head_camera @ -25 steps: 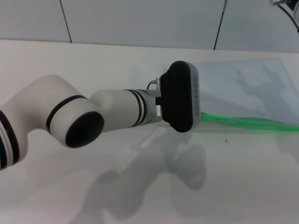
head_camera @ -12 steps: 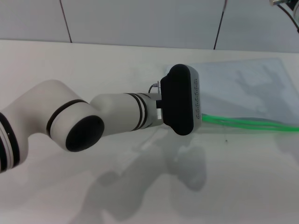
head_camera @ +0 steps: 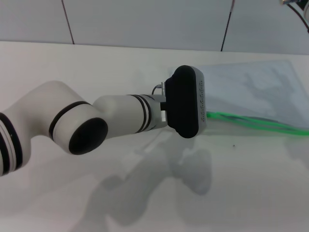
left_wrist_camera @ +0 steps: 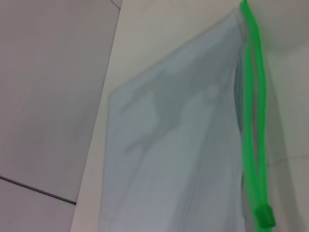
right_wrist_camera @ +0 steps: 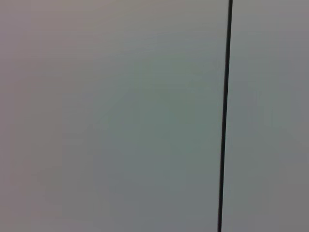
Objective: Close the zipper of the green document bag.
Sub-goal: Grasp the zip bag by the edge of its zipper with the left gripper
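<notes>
The green document bag lies flat on the white table at the far right, a translucent grey-blue pouch. Its zipper is the bright-green strip along the pouch's near edge, and it shows as two strands lying slightly apart. In the left wrist view the bag takes up the middle of the picture, with the zipper strip along one edge and a small green slider at its end. My left arm reaches across the table, and its black wrist housing sits at the left end of the strip and hides the gripper. The right gripper is out of view.
Grey wall panels stand behind the table's far edge. The right wrist view shows only a grey panel with a dark seam. A cable hangs at the top right corner.
The left wrist housing has shifted slightly, and the near end of the green strip now sits a little higher in the head view.
</notes>
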`<action>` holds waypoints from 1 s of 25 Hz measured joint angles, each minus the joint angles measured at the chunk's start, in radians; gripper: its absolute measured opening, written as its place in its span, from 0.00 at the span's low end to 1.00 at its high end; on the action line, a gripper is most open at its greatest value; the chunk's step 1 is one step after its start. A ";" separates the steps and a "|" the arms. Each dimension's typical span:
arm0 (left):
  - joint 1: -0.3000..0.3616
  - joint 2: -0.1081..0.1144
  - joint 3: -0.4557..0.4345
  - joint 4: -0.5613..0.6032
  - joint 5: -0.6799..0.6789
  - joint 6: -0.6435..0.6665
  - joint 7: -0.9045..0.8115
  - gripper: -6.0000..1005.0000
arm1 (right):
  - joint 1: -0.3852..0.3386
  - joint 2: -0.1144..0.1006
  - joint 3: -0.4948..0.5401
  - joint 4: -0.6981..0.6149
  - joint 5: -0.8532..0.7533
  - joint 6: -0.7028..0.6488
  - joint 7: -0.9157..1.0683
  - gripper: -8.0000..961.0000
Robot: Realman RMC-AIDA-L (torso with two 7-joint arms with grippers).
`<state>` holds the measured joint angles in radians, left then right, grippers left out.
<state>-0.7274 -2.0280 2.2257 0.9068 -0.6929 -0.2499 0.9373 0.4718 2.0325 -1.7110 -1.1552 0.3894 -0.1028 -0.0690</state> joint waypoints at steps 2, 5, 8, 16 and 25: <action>0.000 0.000 0.000 0.000 0.000 0.001 0.000 0.25 | 0.000 0.000 -0.001 0.000 0.000 0.000 0.000 0.85; 0.001 0.001 0.000 0.000 0.000 0.018 0.000 0.19 | 0.002 0.000 -0.008 -0.002 -0.003 0.000 0.000 0.85; 0.010 0.001 -0.001 0.001 0.000 0.049 0.000 0.12 | -0.001 -0.001 -0.022 -0.014 -0.006 0.000 -0.001 0.85; 0.085 0.010 -0.015 0.053 0.000 0.158 -0.001 0.06 | 0.001 -0.011 -0.028 -0.066 -0.021 0.124 -0.041 0.85; 0.164 0.036 -0.027 0.137 0.000 0.238 -0.002 0.06 | -0.029 -0.011 -0.022 -0.121 0.009 0.149 -0.062 0.85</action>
<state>-0.5630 -1.9925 2.1991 1.0439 -0.6933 -0.0123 0.9350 0.4426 2.0218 -1.7330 -1.2761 0.3981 0.0458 -0.1310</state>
